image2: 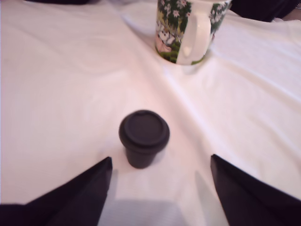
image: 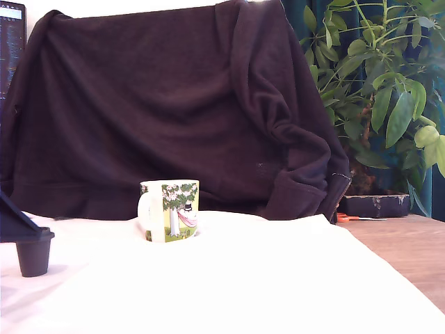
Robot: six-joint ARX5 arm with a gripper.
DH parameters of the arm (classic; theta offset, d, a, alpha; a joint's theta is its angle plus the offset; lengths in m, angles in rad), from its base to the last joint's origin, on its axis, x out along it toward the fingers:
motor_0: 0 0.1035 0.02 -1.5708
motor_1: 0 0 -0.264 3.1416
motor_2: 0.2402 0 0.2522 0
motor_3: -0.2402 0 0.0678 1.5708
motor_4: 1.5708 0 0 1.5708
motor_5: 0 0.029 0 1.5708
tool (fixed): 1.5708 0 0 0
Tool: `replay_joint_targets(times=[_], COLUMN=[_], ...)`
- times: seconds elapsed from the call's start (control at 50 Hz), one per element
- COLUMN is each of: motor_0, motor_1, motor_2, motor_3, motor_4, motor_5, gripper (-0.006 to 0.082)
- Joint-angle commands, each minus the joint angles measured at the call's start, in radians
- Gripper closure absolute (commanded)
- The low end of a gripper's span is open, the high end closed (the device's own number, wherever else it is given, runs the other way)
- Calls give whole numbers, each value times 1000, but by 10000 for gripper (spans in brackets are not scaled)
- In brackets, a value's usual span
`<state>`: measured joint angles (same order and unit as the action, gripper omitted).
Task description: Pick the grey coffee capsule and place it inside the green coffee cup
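Observation:
The grey coffee capsule (image: 34, 252) (image2: 143, 137) stands upright on the white cloth at the exterior view's left, dark with a wider lidded top. The green coffee cup (image: 170, 210) (image2: 188, 28) stands upright further along the cloth, with a white handle and a printed tree. In the wrist view my gripper (image2: 160, 167) is open, its two dark fingers (image2: 80, 193) spread wide just short of the capsule, touching nothing. Only a dark corner of the gripper (image: 14, 223) shows in the exterior view, right above the capsule.
A white cloth (image: 229, 285) covers the table; bare wood (image: 410, 250) shows at the exterior view's right. A dark garment (image: 174, 104) hangs behind the cup. A leafy plant (image: 389, 76) and a dark box (image: 375, 205) stand at the back right.

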<state>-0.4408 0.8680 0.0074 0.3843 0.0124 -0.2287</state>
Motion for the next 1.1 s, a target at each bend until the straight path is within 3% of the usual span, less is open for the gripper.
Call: replay_joint_targets(times=[0.0, 0.48, 0.66, 1.08], motor_0=[-2, -1, -1, -16], motor_1=[50, 372, 463, 493], motor_2=[9, 86, 88, 98], motor_3=[6, 178, 292, 373], motor_4=[-14, -59, -66, -67], motor_5=[-11, -24, -16, 27], gripper=[133, 144, 216, 233])
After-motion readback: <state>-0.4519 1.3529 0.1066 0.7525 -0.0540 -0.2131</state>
